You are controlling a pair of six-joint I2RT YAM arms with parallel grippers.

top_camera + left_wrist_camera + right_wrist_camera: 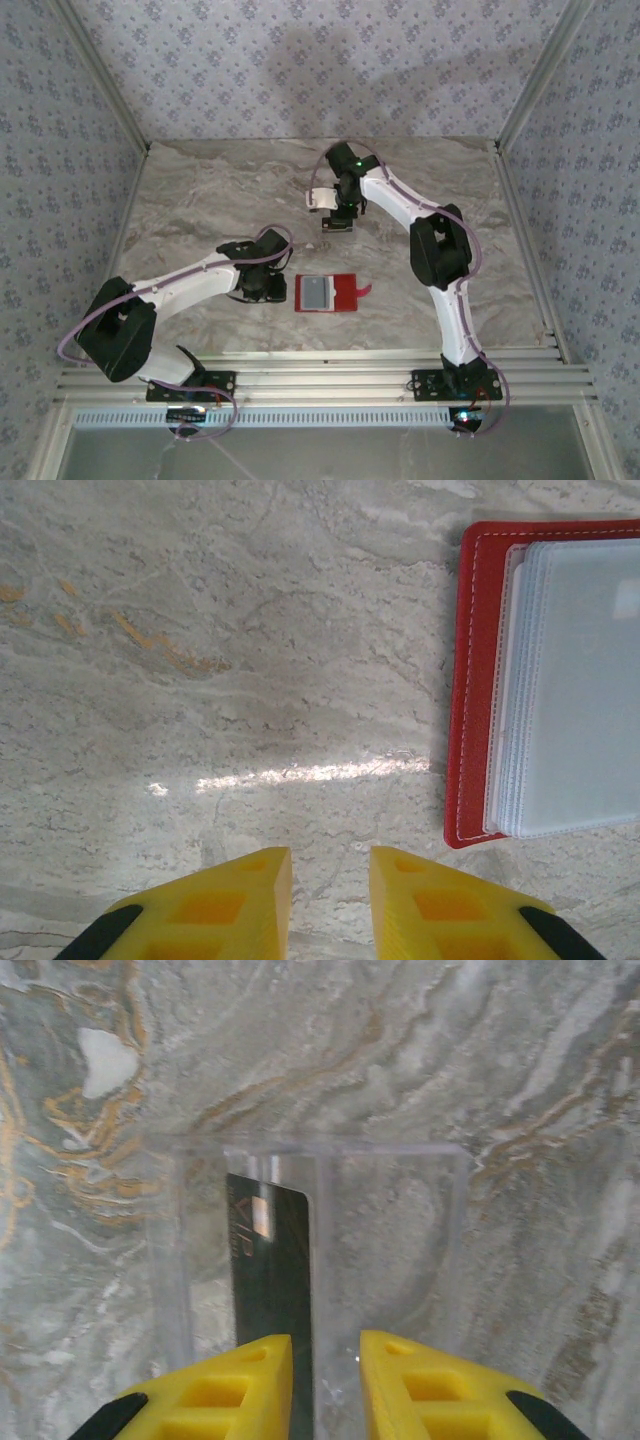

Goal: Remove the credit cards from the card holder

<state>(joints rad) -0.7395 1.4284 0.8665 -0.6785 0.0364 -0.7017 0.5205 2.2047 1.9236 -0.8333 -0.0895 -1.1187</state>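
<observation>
In the overhead view the left arm is lying low from lower left toward centre, its left gripper [262, 285] sitting just left of the flat red card holder [325, 293]. Its wrist view is showing yellow fingers [240, 900] slightly parted over the veined marble table [200, 680], with the holder's stitched edge and frosted plastic sleeves [580, 680] at upper right. Further right, the right arm is folding back toward upper centre with the right gripper [338, 218] pointing down. Its wrist view is adding a clear plastic box [320, 1148] holding a dark glossy credit card [270, 1260], with the fingers standing parted and not clamping it.
</observation>
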